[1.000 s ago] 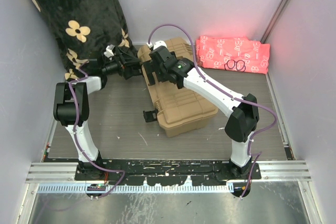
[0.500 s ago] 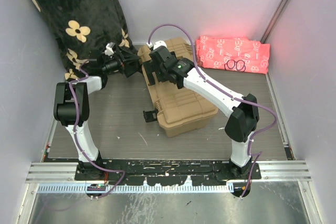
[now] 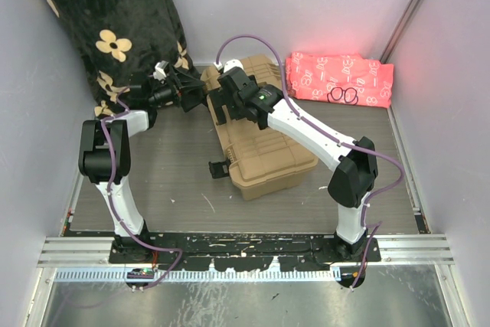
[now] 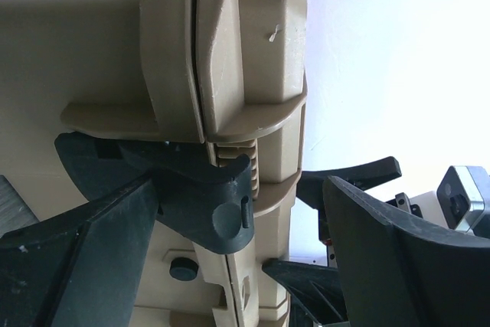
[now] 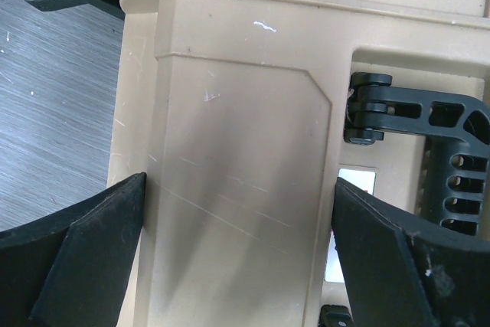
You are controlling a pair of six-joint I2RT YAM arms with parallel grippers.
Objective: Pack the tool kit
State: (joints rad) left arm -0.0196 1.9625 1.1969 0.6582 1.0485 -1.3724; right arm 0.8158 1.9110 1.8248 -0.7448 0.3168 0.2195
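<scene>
From above, the toolbox (image 3: 264, 151) lies shut on the surface (image 3: 168, 181), directly below and ahead of both grippers. Its long axis runs diagonally, with the far end pointing to the back wall by your left gripper (image 3: 195, 91) and the near end toward the right arm's base. The left gripper meets the far corner from the side, while the right gripper (image 3: 223, 109) grips the lid at that same end. This pairing looks meant to steady the lid while a latch is worked.

In the left wrist view, your gripper is spread wide and pinches nothing. A black latch (image 4: 210, 212) sits between the fingers, close to the left one. You cannot tell whether they touch.

In the right wrist view, your gripper is likewise spread but grips a raised tan part of the toolbox. It straddles a plain tan lid panel, and the folded handle (image 5: 436, 158) lies flat just beyond the right finger.
</scene>
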